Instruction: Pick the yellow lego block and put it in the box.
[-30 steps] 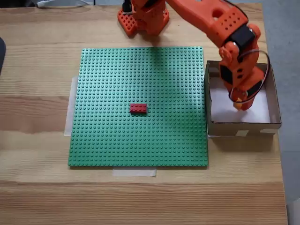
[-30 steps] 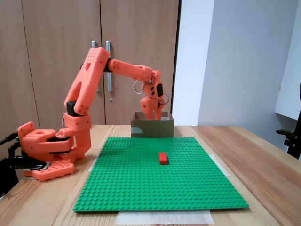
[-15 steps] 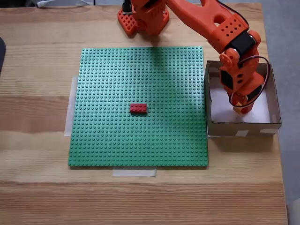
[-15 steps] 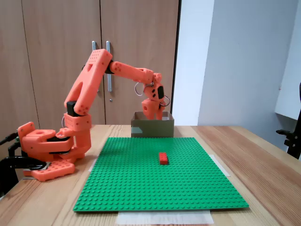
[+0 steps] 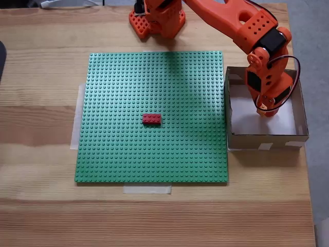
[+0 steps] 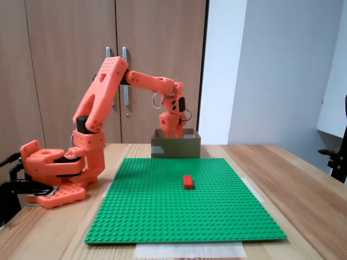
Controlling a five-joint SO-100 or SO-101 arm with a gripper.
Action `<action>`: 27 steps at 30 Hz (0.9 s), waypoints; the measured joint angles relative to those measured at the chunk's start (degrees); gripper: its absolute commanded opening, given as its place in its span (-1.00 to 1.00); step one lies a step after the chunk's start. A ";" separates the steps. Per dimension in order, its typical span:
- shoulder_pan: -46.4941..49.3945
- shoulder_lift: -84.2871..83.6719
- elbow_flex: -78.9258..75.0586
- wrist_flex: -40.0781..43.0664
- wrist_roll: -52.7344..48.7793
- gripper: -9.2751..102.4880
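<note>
The box (image 5: 267,139) stands just right of the green baseplate in a fixed view from above, and at the table's far end (image 6: 176,148) in a fixed view from the side. My orange gripper (image 5: 267,111) points down into the box, its tip near the white bottom. From the side the gripper (image 6: 174,130) hangs at the box's rim. Its jaws are too small and self-coloured to read. The yellow lego block is hidden; no yellow shows on the visible white bottom or on the plate.
A dark red brick (image 5: 151,119) sits near the middle of the green baseplate (image 5: 154,77), also seen from the side as the red brick (image 6: 188,182) on the baseplate (image 6: 179,216). The arm's base (image 6: 51,173) stands beside the plate. Wooden table surrounds it.
The wrist over the box has swung a little toward the arm's base side. The red brick and box have not moved.
</note>
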 measured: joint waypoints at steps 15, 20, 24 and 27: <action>2.46 0.00 0.18 -0.62 -1.23 -0.85; 2.72 0.00 0.35 -0.97 -1.32 -0.85; 3.08 0.00 0.70 -0.97 -1.93 -0.80; 2.81 0.00 1.41 -1.14 -3.08 -0.73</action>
